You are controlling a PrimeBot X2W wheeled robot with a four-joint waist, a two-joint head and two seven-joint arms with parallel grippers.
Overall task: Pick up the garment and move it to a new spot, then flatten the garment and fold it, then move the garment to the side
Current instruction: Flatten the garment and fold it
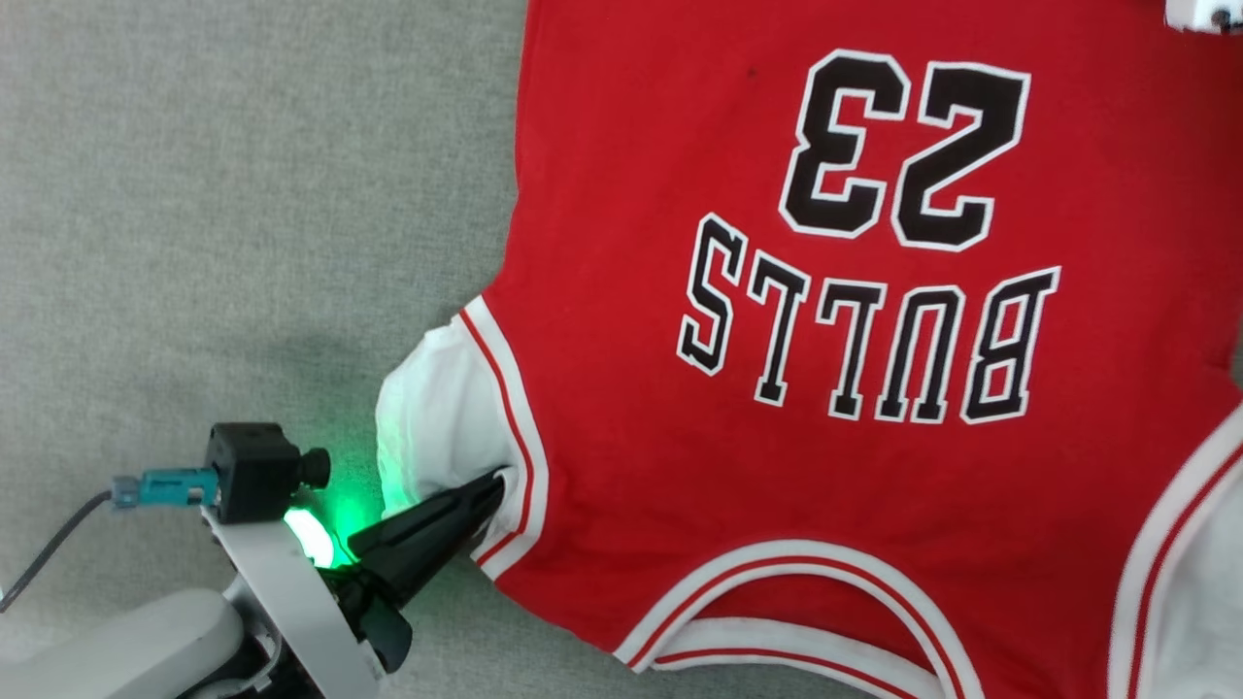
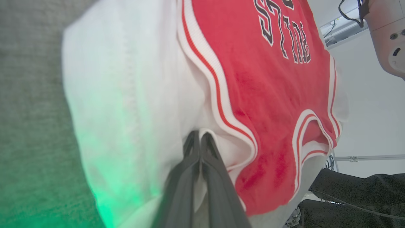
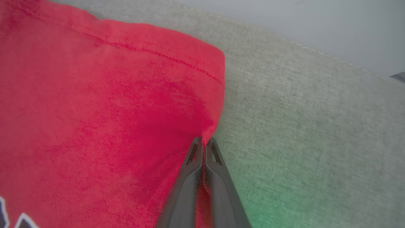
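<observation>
Pinching shirt [image 1: 631, 146] sleeve [image 1: 427, 417] seam with left gripper [image 1: 495, 485], clenched; pinching red edge near hem with right gripper [image 3: 204, 141], clenched. Lying spread on grey cloth [image 1: 194, 194], print up. Risking slippage from shallow pinches, wrinkling from uneven pulling.

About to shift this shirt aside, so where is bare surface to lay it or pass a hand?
Bare grey fabric surface lies left of the red soft-fabric shirt with white sleeves, from the head view's top edge down to the left hand. More lies beyond the hem corner pinched by the right hand. Crowded: centre and right, covered by the shirt.
</observation>
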